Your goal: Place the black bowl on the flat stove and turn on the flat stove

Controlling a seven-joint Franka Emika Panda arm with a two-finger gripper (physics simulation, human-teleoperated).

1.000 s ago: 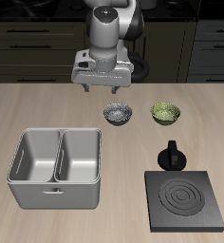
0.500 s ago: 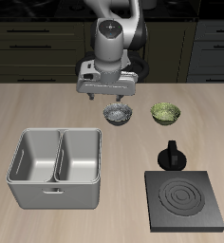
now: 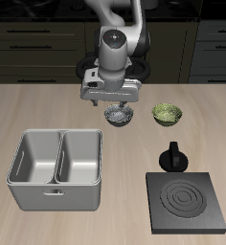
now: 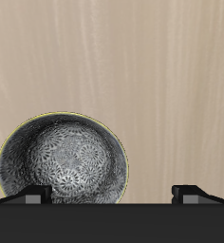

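We saw the arm upright, jaws spread apart and gripping nothing, directly above the black bowl [image 3: 119, 116] on the counter [image 3: 48, 105]. Both views showed its speckled inside; only the exterior showed the flat stove [image 3: 189, 203], well away from the jaws.

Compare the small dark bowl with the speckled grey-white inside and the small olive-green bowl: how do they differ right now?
Colour: the black bowl, small and round, has a dark outside and a shiny grey-white speckled inside; the olive-green bowl is green throughout.
Position: the gripper hangs directly over the black bowl; nothing is above the olive-green bowl.
Distance to the flat stove: the olive-green bowl sits closer to it.
Shared: similar size, both upright on the table, side by side.
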